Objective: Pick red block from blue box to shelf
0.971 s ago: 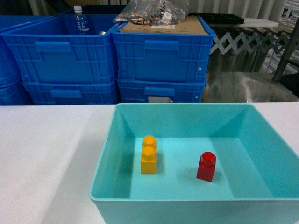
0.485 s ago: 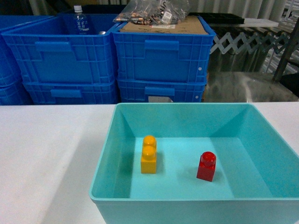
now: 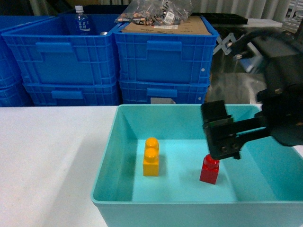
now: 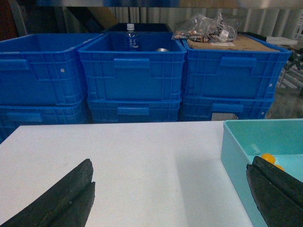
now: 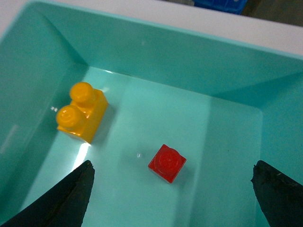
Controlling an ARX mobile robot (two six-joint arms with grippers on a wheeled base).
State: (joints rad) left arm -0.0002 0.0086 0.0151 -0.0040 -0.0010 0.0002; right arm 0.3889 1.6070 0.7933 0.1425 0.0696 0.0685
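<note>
1. Head view: your right pincer point(image 3: 223, 142) is still moving, high over the blue box point(image 3: 110, 156). It is not yet down at the red block. The block stands on the box floor, right of the yellow-orange two-stud brick point(image 3: 151, 157) and well apart from it. The box sits on the white desk point(image 3: 47, 161), with stacked dark blue crates point(image 3: 163, 59) behind; one crate holds a water bottle point(image 3: 81, 21).

2. Left wrist view: your left pincer point(image 4: 170, 196) hovers spread wide over the desk point(image 4: 142, 161), holding nothing. Its dark fingers point(image 4: 61, 196) show at both lower corners. The blue box rim point(image 4: 232, 156) enters at the right, with a glimpse of the yellow-orange brick point(image 4: 268, 158) inside.

3. Right wrist view: your right pincer point(image 5: 170, 194) is parted wide, its fingertips point(image 5: 61, 198) at either lower corner. The red block point(image 5: 166, 163) lies between them on the box floor point(image 5: 142, 123), ungripped. The yellow-orange brick point(image 5: 81, 111) sits to the left.
</note>
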